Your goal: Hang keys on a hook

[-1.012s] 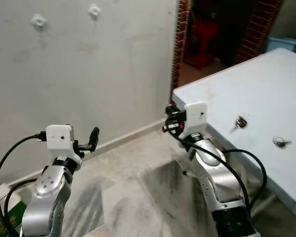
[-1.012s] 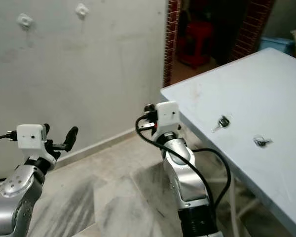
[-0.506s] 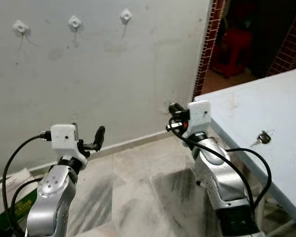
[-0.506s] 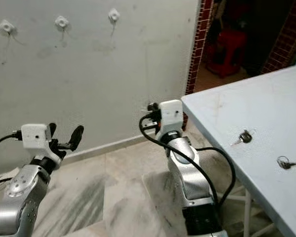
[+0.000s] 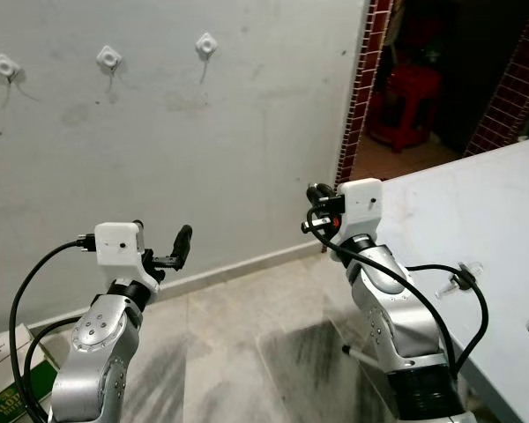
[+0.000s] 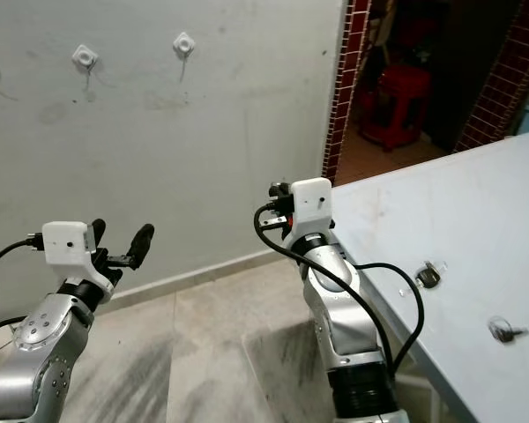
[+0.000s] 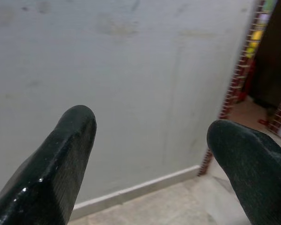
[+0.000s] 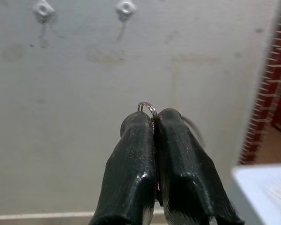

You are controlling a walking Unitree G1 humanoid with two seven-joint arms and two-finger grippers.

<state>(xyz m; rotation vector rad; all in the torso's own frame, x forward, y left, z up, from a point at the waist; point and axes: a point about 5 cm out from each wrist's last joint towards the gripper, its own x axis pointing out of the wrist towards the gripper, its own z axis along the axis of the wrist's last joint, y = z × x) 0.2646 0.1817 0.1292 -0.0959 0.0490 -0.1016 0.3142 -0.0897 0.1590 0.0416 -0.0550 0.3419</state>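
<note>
Keys' ring (image 8: 146,107) peeks from the right gripper (image 8: 154,123), pinched between its closed fingers, facing a grey plaster wall (image 5: 247,132) with three white hooks (image 5: 206,44). Left gripper (image 7: 154,140) gapes wide. Two more keys (image 6: 428,275) lie on the pale table (image 6: 458,211) beside a brick doorway (image 5: 361,88).

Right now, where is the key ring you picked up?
The key ring is pinched between the right gripper fingertips, raised toward the wall, below and right of the hooks.

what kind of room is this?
Probably a home entry or utility area: bare plastered wall with a row of white hooks, marble-look floor, brick-edged doorway, pale table with loose keys. Right pincer grips a key ring.
</note>
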